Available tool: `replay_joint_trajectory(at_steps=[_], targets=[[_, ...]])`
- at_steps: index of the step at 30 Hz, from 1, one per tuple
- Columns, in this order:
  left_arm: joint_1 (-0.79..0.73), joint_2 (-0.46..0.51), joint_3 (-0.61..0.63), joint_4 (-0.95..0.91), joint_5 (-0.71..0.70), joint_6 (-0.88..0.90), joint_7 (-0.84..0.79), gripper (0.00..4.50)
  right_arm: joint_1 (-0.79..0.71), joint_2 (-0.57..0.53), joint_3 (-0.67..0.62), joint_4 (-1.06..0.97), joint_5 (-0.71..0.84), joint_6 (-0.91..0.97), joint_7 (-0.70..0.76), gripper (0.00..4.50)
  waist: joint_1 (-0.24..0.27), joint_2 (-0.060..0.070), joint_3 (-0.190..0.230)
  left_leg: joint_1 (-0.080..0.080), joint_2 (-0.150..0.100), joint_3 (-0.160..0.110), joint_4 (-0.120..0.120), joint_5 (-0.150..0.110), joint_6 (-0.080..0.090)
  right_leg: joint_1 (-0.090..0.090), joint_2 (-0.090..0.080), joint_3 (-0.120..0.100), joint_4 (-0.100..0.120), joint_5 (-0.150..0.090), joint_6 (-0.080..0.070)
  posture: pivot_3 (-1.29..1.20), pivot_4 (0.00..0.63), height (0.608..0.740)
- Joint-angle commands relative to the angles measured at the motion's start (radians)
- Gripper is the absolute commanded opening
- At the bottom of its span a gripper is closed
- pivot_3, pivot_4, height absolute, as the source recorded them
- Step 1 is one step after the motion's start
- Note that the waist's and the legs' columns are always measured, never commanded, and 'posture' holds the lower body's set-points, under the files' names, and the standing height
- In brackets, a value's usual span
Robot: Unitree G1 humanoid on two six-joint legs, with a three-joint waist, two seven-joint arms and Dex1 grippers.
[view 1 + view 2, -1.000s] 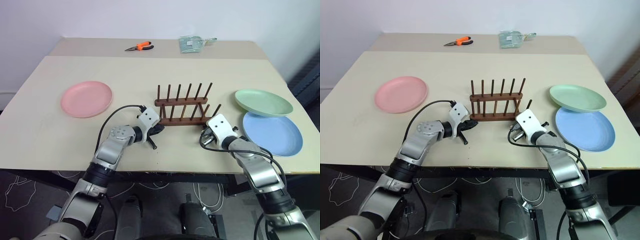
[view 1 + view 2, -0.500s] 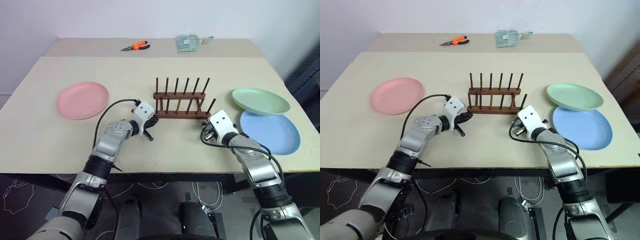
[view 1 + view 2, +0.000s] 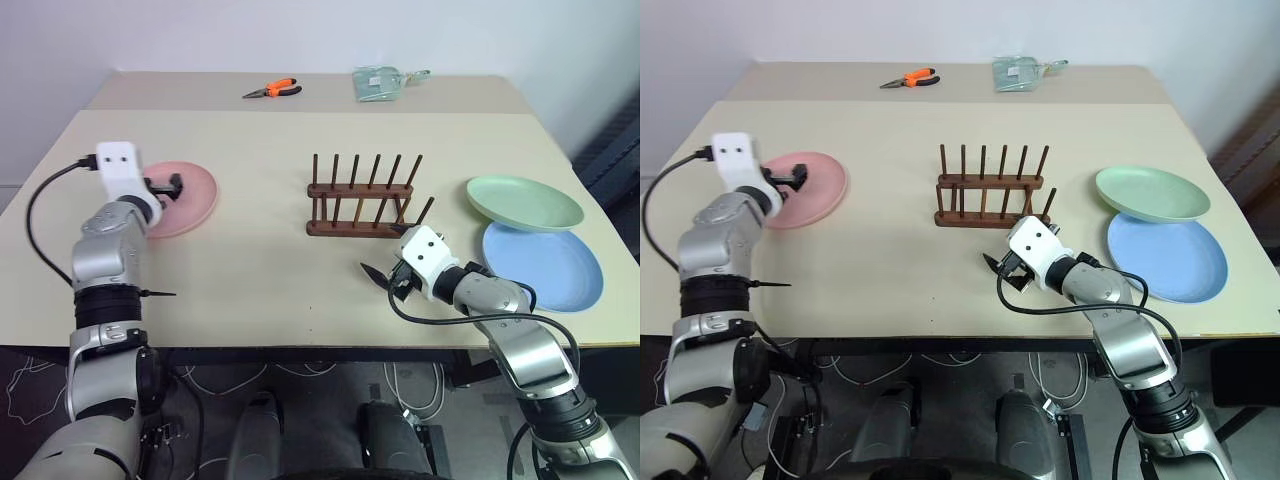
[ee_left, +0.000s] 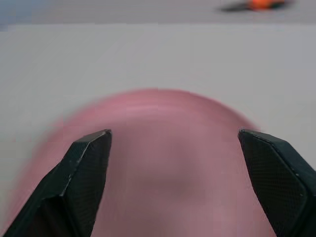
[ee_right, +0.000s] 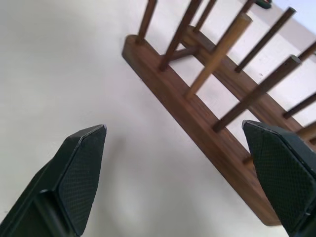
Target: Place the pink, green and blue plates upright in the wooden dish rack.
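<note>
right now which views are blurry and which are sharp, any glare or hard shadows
Left wrist view: the pink plate is smeared and soft, the orange pliers a mere blob; the open left gripper looks crisp. Right wrist view: the wooden dish rack and the open right gripper are sharp. Head views: even light, soft shadows under the green plate, no glare on the table.

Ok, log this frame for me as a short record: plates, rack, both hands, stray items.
pink plate: flat on table, left side
green plate: right side, overlapping blue plate
dish rack: centre, no plates in it
left hand: open, over the pink plate, empty
right hand: open, in front of rack, empty
far edge: orange pliers, clear packet
</note>
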Motion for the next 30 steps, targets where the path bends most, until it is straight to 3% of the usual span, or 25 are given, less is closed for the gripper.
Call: replay_joint_trajectory(at_steps=[1,9,11,18,24,30], targets=[[0.005,0.025,0.056,-0.003,-0.014,0.032,0.066,4.31,-0.009,-0.004,-0.019,-0.057,0.047,0.012,0.038,4.50,0.001,0.000,0.000,0.000,0.000,0.000,0.000,0.000,0.000,0.000,0.000,0.000,0.000,0.000,0.000,0.00,0.150,0.740],[0.012,-0.042,0.244,0.000,-0.176,0.217,0.182,4.31,-0.008,0.003,-0.002,-0.045,-0.012,-0.020,-0.001,4.50,0.000,-0.001,0.000,0.000,0.000,0.000,0.000,0.000,-0.001,0.000,0.000,0.000,0.000,0.000,0.000,0.00,0.150,0.740],[0.001,-0.065,0.296,0.007,-0.224,0.246,0.212,3.57,-0.006,0.004,-0.001,-0.046,-0.020,-0.026,-0.006,4.50,0.000,-0.001,0.000,0.000,0.000,0.000,0.000,0.000,-0.001,0.000,0.000,0.000,0.000,0.000,0.000,0.00,0.150,0.740],[-0.023,-0.090,0.328,0.011,-0.280,0.241,0.256,0.19,-0.020,0.011,-0.025,-0.037,-0.013,-0.014,-0.013,4.50,0.003,-0.002,0.000,0.000,0.000,0.000,0.000,0.000,-0.001,0.000,0.000,0.000,0.000,0.000,0.001,0.00,0.150,0.740],[-0.084,-0.118,0.184,-0.151,-0.330,0.137,0.041,0.09,-0.076,-0.005,-0.041,-0.063,-0.019,-0.024,-0.012,4.50,0.013,-0.003,0.001,0.000,0.000,0.000,0.000,0.001,-0.002,0.000,0.000,0.000,0.000,0.000,0.000,0.00,0.150,0.740],[-0.231,-0.145,0.015,-0.281,-0.337,0.142,-0.061,0.09,-0.248,-0.027,0.020,-0.078,-0.102,-0.116,0.001,4.50,0.020,-0.004,0.001,-0.006,0.000,0.000,0.000,0.002,-0.003,-0.006,0.000,0.000,0.000,0.002,0.003,0.00,0.150,0.740]])
